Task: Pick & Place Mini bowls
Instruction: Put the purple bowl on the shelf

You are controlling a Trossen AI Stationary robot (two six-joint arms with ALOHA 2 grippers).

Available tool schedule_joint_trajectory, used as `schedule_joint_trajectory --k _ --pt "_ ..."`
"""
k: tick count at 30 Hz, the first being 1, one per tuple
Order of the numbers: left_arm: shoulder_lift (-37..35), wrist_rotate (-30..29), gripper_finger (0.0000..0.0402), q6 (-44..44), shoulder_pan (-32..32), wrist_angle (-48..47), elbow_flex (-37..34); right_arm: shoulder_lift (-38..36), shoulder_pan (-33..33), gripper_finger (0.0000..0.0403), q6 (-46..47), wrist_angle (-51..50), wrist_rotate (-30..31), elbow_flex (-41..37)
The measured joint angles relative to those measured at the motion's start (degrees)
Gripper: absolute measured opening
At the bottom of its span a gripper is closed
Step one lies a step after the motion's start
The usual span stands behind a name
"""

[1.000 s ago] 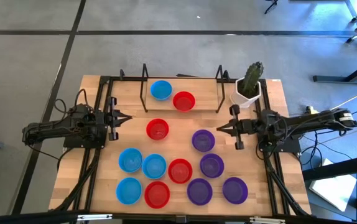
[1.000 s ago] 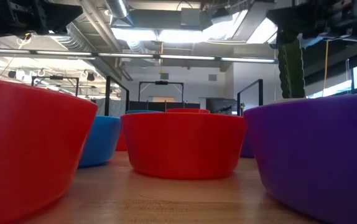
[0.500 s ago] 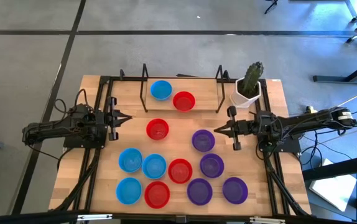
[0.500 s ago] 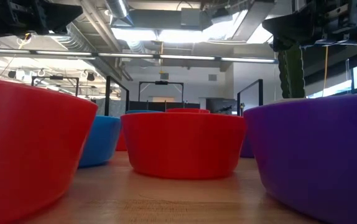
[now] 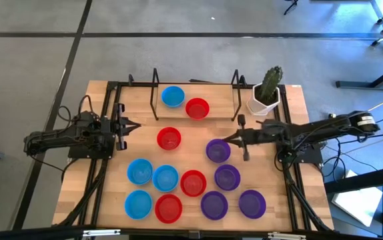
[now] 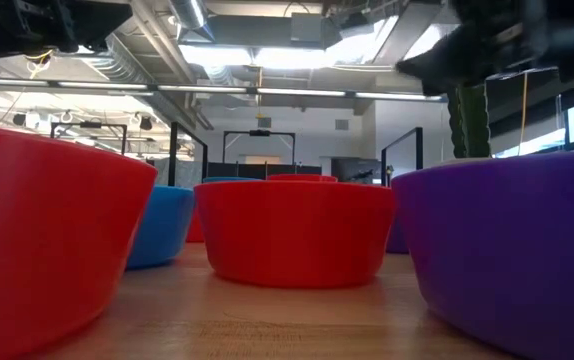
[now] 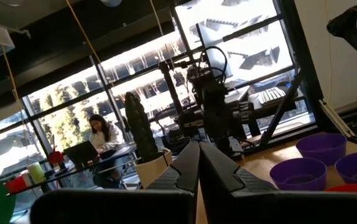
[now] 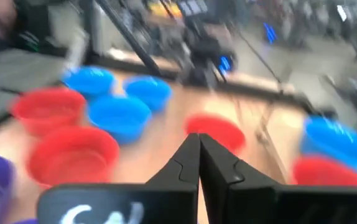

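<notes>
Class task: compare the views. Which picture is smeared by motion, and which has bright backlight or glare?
Right wrist view: motion-smeared, the red mini bowl and the blue ones soft-edged. Low view: the right arm overhead is blurred, and ceiling lights glare. Left wrist view: bright windows backlight the cactus, leaving the shut left tool dark. High view: even and sharp.

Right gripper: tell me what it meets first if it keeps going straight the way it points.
Probably the lone red bowl ahead of the right gripper, whose fingers are shut; it may pass above, since height is unclear.
</notes>
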Motion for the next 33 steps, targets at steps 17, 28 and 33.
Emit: schedule_joint_trajectory --k 17,28,33 --pt "0.01 -0.01 0.0002 0.00 0.00 -0.73 0.00 26.17 1.27 0.0024 14.54 -49.53 10.85 34.80" --pt "0.02 0.00 0.0008 0.00 0.00 -0.83 0.00 37.39 1.27 0.0176 16.75 -71.64 5.31 48.06" --pt "0.00 0.00 0.0002 -0.02 0.00 -0.83 0.00 39.44 -0.31 0.0234 24.50 -71.74 5.15 48.26"
